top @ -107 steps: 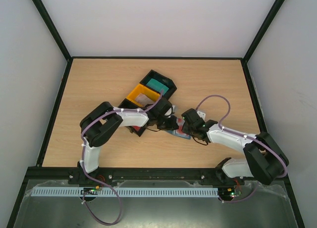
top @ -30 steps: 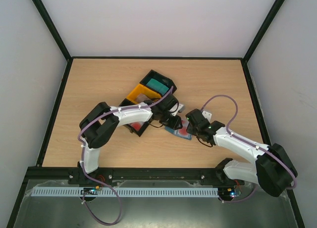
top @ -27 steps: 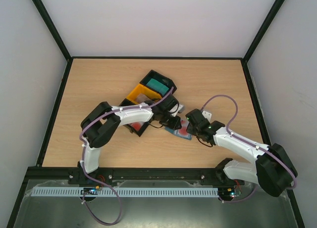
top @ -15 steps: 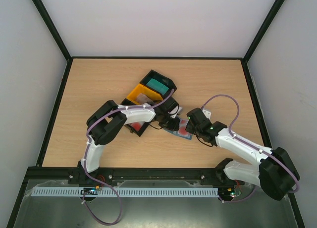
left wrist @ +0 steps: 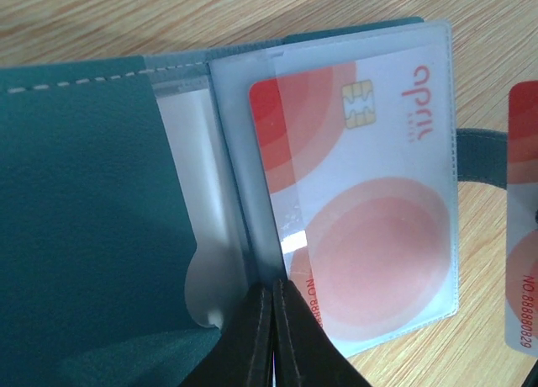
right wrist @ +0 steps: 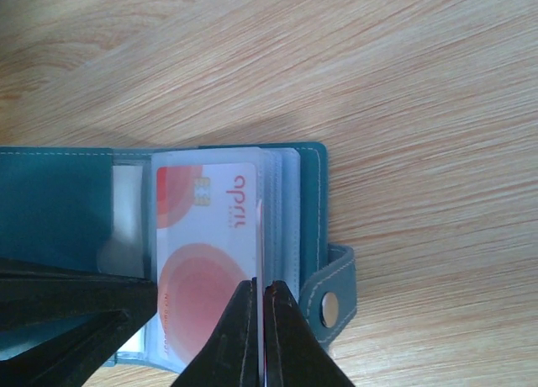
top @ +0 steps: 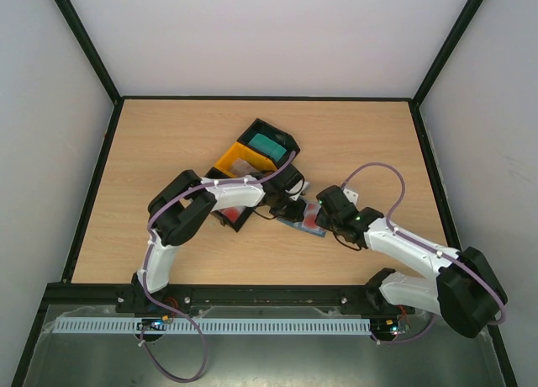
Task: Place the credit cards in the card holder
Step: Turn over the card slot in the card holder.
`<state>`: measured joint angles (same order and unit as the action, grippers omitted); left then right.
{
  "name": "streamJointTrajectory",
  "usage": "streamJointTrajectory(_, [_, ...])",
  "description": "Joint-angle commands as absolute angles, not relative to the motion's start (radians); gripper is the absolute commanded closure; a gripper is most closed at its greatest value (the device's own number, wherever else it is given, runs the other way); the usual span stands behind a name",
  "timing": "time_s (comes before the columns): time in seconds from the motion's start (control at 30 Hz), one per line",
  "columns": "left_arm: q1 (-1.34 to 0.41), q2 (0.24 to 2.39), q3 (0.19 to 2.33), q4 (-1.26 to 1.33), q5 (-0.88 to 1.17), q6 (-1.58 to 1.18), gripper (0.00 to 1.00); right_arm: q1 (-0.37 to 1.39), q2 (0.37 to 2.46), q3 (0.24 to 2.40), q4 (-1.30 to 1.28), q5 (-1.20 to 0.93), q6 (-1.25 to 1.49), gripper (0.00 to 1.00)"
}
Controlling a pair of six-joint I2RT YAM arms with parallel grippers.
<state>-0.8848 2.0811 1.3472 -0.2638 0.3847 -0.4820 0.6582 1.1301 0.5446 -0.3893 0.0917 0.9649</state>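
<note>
The card holder [top: 304, 223] lies open on the table [top: 168, 151], near the middle and a little to the right, just between the two arms' wrists. The left jaws are clenched on the near edge of a clear sleeve [left wrist: 239, 151], which I take to be a way of lifting that leaf and keeping a pocket open. The right jaws are pressed almost together on a thin pale edge. This looks like the second card [left wrist: 523, 219] seen edge-on, poised just right of the open pages and probably ready to be slid in (the right wrist view shows only that sliver, so this is a judgement). The snap tab [right wrist: 332, 303] hangs loose off the holder's right side and lies flat on the wood.

One pocket is already filled: the first card [left wrist: 370, 235], white with red circles and a chip, sits inside a sleeve. The pocket to its left looks empty.

Beyond the holder is a black tray [top: 246, 132] with a teal stack [top: 267, 143] in it. Beside that, a yellow tray [top: 227, 161] holds something pale that I cannot identify. A third, dark tray [top: 235, 223] is mostly under the left arm, and its contents are partly hidden.
</note>
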Motion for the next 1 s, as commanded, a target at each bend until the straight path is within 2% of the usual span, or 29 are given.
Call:
streamJointTrajectory(0.0, [-0.874,2.140,1.351,-0.335,0.335,-0.488,0.95,0.655,1.135,0.524,-0.409,0.121,0.978,0.98])
streamJointTrajectory(0.7, [-0.870,2.134,1.351,-0.337,0.340,-0.489,0.95,0.655,1.149,0.517,-0.321,0.026,0.958,0.98])
streamJointTrajectory(0.97, [-0.871,2.135,1.352,-0.336,0.338,-0.489,0.95,0.655,1.124,0.511,-0.367,0.081,0.990,0.98])
